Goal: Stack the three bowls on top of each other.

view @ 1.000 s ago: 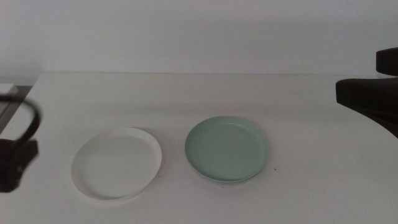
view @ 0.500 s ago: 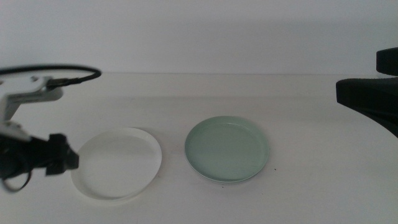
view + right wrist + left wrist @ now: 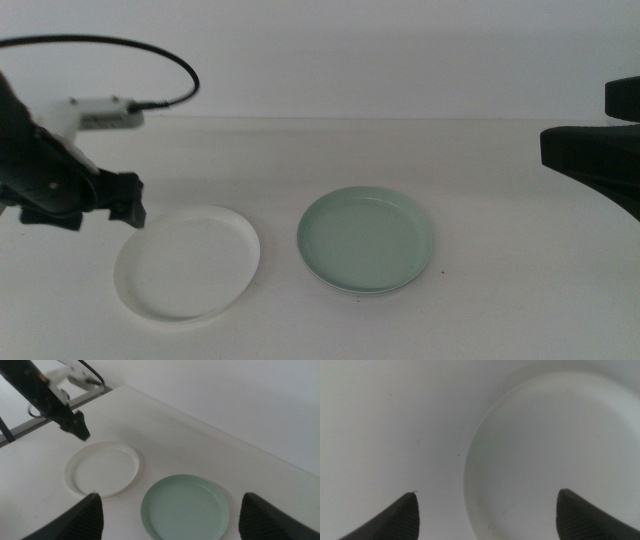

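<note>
The white bowl [image 3: 190, 262] lies on the table at the front left. It also shows in the left wrist view [image 3: 555, 450] and the right wrist view [image 3: 102, 470]. The pale mint green bowl [image 3: 365, 240] lies to its right, apart from it, and shows in the right wrist view [image 3: 185, 507]. The grey bowl does not show as a separate thing. My left gripper [image 3: 130, 208] hangs open just above the white bowl's far left rim, holding nothing; its jaws straddle that rim in the left wrist view [image 3: 487, 510]. My right gripper [image 3: 170, 520] is open and empty, high at the right.
The white table [image 3: 330, 150] runs back to a plain pale wall. A black cable [image 3: 150, 50] loops above the left arm. The right arm's dark body [image 3: 595, 155] juts in at the right edge.
The left arm has come in from the left edge, come down and moved right, so its gripper now hangs at the white bowl's far left rim. Bowls and right arm have not moved.
</note>
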Tool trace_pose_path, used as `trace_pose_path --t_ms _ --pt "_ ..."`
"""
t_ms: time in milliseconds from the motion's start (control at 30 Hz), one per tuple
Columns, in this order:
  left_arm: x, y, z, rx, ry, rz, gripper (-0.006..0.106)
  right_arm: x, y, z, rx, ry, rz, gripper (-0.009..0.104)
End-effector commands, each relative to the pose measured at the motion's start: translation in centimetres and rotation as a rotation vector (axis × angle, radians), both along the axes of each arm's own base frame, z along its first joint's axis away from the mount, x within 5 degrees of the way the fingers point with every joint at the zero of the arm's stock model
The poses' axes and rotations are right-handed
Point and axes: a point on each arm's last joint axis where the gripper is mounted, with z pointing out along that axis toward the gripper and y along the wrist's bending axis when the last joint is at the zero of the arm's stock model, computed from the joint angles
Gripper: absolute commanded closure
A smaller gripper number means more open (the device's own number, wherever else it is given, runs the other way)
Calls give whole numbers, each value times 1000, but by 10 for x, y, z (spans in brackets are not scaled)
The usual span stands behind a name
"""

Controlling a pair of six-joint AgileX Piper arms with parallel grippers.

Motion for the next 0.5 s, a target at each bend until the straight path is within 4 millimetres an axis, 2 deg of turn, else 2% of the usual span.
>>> trace_pose_path --t_ms 0,133,233,367,467 --pt "11 0 -16 -3 41 -30 7 -1 0 0 5 -4 1 9" --pt "16 -1 -45 -21 148 -30 7 -1 0 0 5 -4 1 9" --pt "21 -1 -59 -18 157 -21 7 -1 0 0 5 -4 1 9" --pt "24 0 -69 -15 167 -20 7 -1 0 0 5 -4 1 9" --pt "25 0 -72 -15 176 -20 14 -1 0 0 5 -4 1 9"
